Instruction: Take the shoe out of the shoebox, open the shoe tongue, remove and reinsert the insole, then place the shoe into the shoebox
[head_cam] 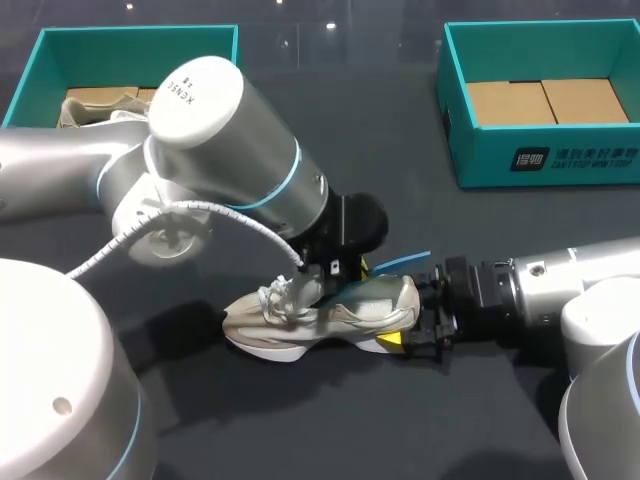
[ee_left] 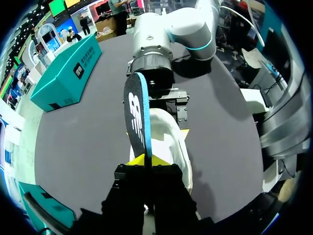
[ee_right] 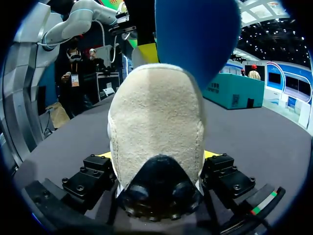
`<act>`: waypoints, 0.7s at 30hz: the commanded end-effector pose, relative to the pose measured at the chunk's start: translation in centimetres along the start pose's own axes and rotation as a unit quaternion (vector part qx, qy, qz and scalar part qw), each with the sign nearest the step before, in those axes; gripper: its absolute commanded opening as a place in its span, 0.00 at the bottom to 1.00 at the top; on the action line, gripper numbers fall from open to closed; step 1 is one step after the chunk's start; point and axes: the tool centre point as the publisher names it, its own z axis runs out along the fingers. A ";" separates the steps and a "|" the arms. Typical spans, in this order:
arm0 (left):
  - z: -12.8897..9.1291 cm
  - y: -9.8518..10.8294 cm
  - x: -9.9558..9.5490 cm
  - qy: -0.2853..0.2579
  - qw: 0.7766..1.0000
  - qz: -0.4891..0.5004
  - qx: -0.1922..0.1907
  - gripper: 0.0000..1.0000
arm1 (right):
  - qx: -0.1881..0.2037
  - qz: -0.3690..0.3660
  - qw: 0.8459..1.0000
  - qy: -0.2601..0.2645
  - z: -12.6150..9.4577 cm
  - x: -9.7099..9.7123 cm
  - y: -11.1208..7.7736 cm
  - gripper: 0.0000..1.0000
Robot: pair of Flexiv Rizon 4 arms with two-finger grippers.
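Note:
A beige shoe (head_cam: pixel 320 312) with a white sole stands upright on the dark table (head_cam: pixel 400 180). My right gripper (head_cam: pixel 412 325) comes in from the right and is shut on its heel (ee_right: pixel 156 127), one finger on each side. My left gripper (head_cam: pixel 338 270) hangs just above the shoe's opening, shut on the insole (ee_left: pixel 137 115), which is black on top with a blue underside (ee_right: pixel 195 34). The insole stands up out of the shoe (ee_left: pixel 171 142) and slants toward my right arm (ee_left: pixel 161 44). In the head view only its blue edge (head_cam: pixel 405 262) shows.
A teal shoebox (head_cam: pixel 135 40) at the back left holds another beige shoe (head_cam: pixel 95 105). A second teal shoebox (head_cam: pixel 540 165) at the back right shows only brown cardboard inside. My left arm's large body (head_cam: pixel 230 140) covers the table's left middle.

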 end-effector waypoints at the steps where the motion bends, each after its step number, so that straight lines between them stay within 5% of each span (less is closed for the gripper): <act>1: -0.1 -1.0 0.2 -0.015 1.000 -0.005 -0.013 0.00 | 0.001 0.000 1.000 0.000 0.1 0.1 0.0 0.00; 14: -0.7 -1.1 1.0 -0.039 0.999 -0.013 -0.010 0.48 | 0.001 0.000 1.000 0.000 0.1 0.1 0.0 0.00; 16: -0.8 -1.1 1.3 -0.045 0.999 -0.015 -0.006 0.64 | 0.001 0.000 1.000 0.000 0.1 0.1 0.0 0.00; 19: -0.8 -1.1 1.5 -0.045 0.999 -0.018 0.001 1.00 | 0.001 0.000 1.000 0.000 0.1 0.1 0.0 0.00; 21: -0.6 -1.2 1.5 -0.040 0.999 -0.021 0.006 1.00 | 0.001 0.000 1.000 0.000 0.1 0.1 0.0 0.00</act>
